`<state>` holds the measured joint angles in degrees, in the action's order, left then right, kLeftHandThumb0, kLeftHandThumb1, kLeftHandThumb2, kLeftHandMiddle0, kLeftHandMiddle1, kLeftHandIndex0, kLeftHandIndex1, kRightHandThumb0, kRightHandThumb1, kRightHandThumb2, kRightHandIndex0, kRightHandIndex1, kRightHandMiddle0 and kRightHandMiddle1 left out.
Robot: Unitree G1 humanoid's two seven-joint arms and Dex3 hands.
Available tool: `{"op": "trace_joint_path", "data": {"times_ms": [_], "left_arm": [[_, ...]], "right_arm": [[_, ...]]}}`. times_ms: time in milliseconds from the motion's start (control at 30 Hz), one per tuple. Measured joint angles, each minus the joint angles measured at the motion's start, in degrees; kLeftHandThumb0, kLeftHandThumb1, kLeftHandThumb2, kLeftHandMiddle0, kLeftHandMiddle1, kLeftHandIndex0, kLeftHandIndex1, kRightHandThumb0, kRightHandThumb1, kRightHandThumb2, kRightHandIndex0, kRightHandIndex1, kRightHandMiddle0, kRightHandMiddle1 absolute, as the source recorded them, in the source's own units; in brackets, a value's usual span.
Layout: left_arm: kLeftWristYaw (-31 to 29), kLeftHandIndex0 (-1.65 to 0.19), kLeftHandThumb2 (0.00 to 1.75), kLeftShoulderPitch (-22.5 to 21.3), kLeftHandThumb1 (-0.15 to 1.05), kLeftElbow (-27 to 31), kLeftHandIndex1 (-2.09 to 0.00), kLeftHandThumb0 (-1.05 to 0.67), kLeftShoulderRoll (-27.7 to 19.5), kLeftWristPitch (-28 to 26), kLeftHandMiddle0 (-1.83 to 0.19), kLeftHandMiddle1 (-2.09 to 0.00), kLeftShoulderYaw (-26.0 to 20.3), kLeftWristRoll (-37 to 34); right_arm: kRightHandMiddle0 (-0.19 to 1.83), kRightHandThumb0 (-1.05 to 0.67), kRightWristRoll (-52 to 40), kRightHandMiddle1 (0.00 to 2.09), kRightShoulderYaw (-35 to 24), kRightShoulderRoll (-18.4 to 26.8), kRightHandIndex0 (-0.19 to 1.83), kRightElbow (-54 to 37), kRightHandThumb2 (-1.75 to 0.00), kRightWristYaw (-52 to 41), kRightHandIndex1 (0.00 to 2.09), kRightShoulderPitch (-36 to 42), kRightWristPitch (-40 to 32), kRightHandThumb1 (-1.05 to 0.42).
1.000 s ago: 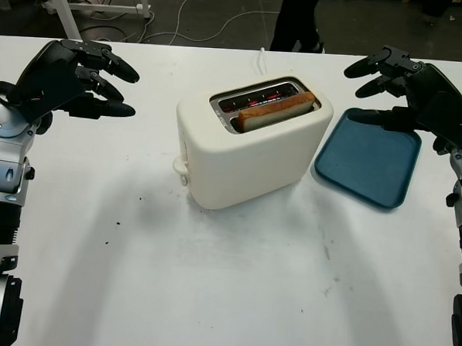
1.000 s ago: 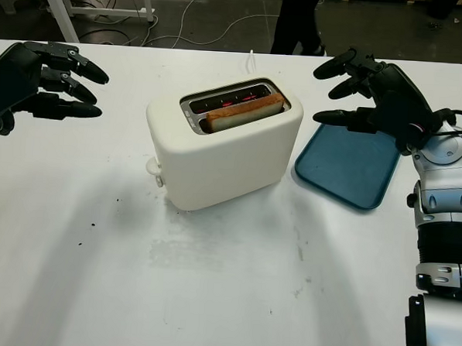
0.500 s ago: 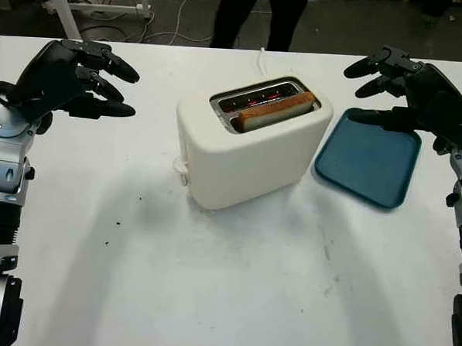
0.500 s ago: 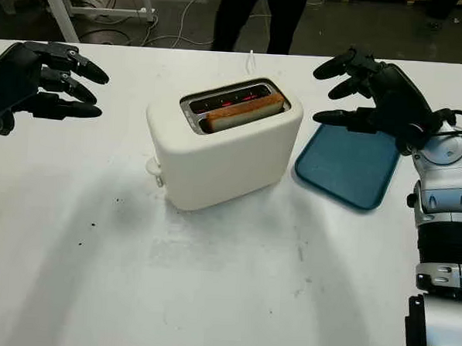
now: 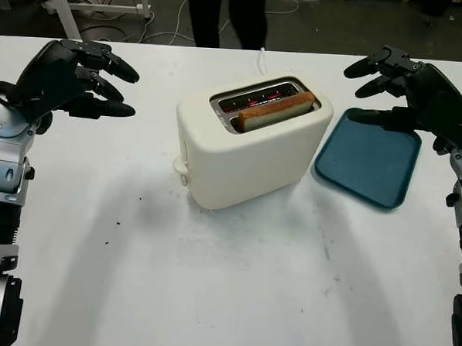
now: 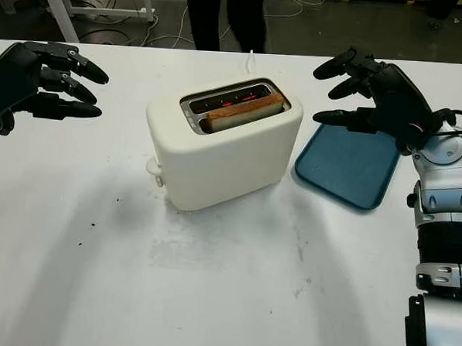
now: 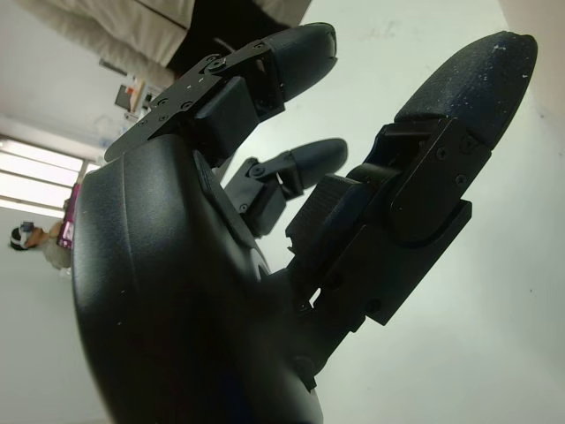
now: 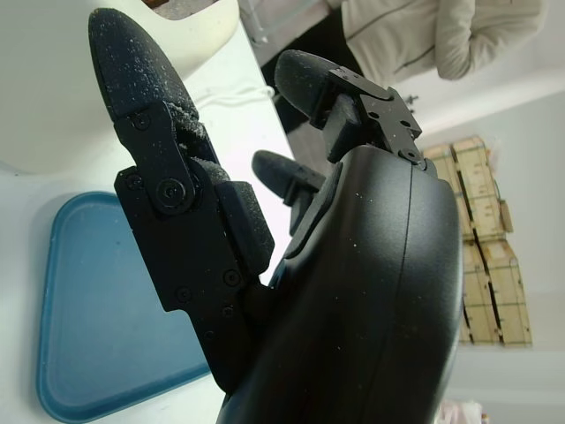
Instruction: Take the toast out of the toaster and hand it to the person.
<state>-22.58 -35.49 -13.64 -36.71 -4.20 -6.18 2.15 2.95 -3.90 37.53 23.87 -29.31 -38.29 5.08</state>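
A cream two-slot toaster stands mid-table with a slice of browned toast sticking up out of its nearer slot. My left hand is open and raised over the table's left side, well apart from the toaster. My right hand is open above the far right, over the top edge of a blue tray. A person's dark-trousered legs stand beyond the table's far edge.
The blue tray lies just right of the toaster. A white cord runs from the toaster toward the far edge. The white table has small crumbs on its left part. Table legs and cables show on the floor behind.
The person behind the table has stepped leftward along the far edge. Both hands, the toaster and the toast have stayed where they were.
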Motion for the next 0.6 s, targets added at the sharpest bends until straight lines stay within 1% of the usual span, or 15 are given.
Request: {"op": "trace_joint_path", "data": {"times_ms": [600], "left_arm": [[0.0, -0.84, 0.00, 0.0, 0.56, 0.0, -0.68, -1.05, 0.0, 0.0, -0.82, -0.87, 0.0, 0.0]], "right_arm": [[0.18, -0.89, 0.0, 1.00, 0.0, 0.0, 0.08, -0.5, 0.00, 0.0, 1.31, 0.0, -0.4, -0.83]]}}
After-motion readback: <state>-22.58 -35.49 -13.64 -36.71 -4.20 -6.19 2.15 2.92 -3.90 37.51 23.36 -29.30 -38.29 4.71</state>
